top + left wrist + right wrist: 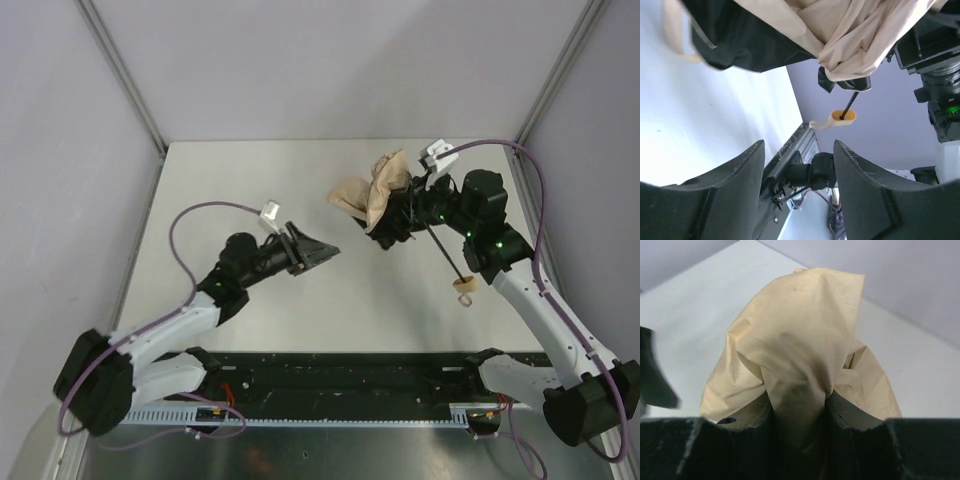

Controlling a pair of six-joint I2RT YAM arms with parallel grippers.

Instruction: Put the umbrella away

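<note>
Umbrella [368, 195]: held up off the table [250, 180], far right area, beside the right arm. Beige canopy bunched and crumpled, not wrapped. Black shaft [445, 255] slants down toward the near edge; pale wooden handle [464, 288] at its low end, a tan strap [819, 123] trailing from it.

Right gripper [799, 407]: clamped on a fold of the canopy fabric, cloth pinched between both fingers.

Left gripper [799, 165]: jaws apart, nothing between them, aimed at the umbrella from the left, clear of it.
</note>
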